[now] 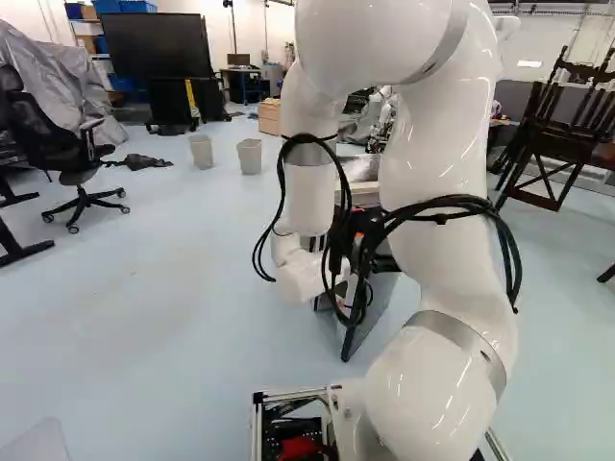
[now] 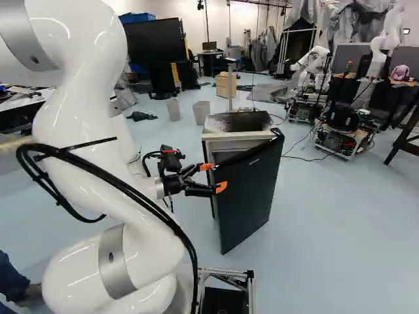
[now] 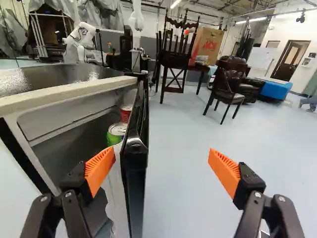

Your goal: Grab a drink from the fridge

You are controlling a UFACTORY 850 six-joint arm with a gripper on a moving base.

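Two cans are in play, a green can [image 3: 117,133] and a red can [image 3: 126,113], both seen just inside the partly open door [image 2: 247,190] of the fridge [image 2: 237,122]. And the claw [image 3: 162,153] is held wide apart, nothing gripped, the door's free edge standing between its pads: one pad [image 3: 100,168] on the inner side, the other [image 3: 225,171] outside, over the floor.

The green can is the handier pick, judged by its nearer place. Modest weight is to be expected if it is full, with a stiff feel while sealed, but the thin wall could be dented by a hard squeeze, and smooth metal may slip, more so if chilled and damp. Best taken around the upper body, below the rim, with even pressure, then lifted straight up. Tight quarters, though! More room is probably needed first: the door, rigid and hinged, can be nudged wider from its inner side.
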